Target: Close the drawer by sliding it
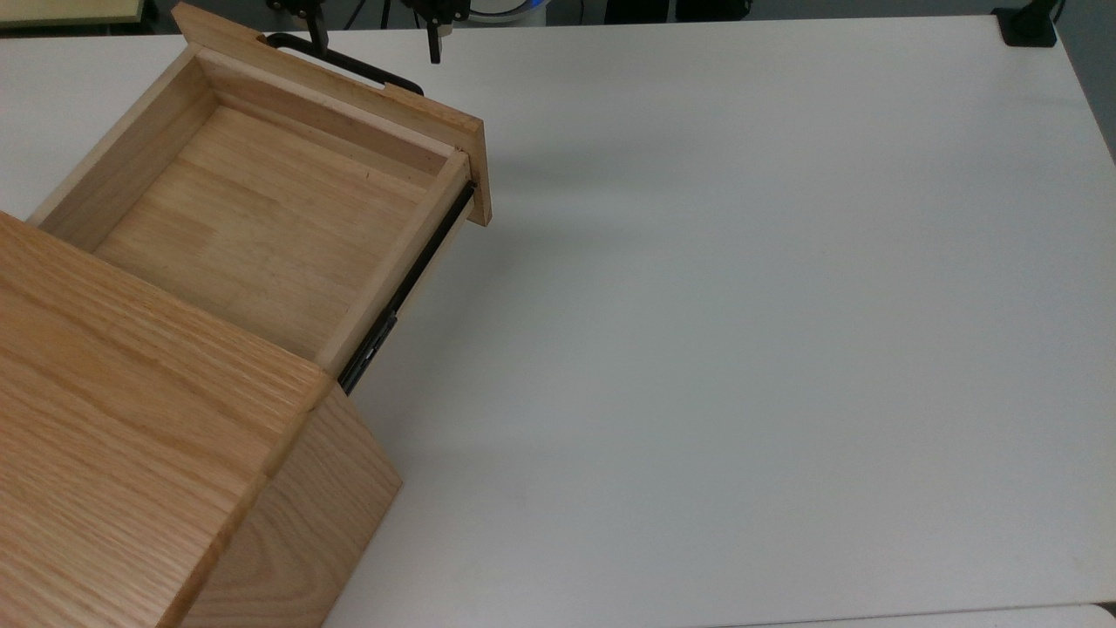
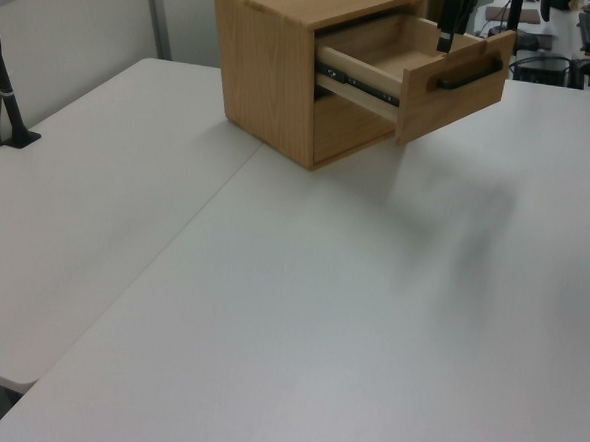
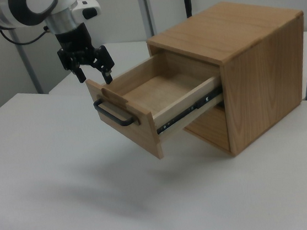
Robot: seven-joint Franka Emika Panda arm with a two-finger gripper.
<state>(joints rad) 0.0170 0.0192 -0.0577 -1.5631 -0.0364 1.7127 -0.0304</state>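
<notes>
Near one corner of the white table [image 3: 66, 175], cabinet [image 3: 257, 53] with drawer [image 3: 157, 95] extended; gripper [image 3: 94, 77] above its front panel, fingers spread, grasping nothing.

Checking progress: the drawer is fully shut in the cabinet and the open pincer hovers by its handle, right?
Not quite. The drawer is pulled far out of the cabinet, as the right view shows. The open pincer does hover by the handle.

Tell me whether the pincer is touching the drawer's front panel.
Cannot tell. In the right view the open pincer hangs just above the front panel of the drawer, fingertips near its top edge; no view plainly shows contact or gap.
</notes>
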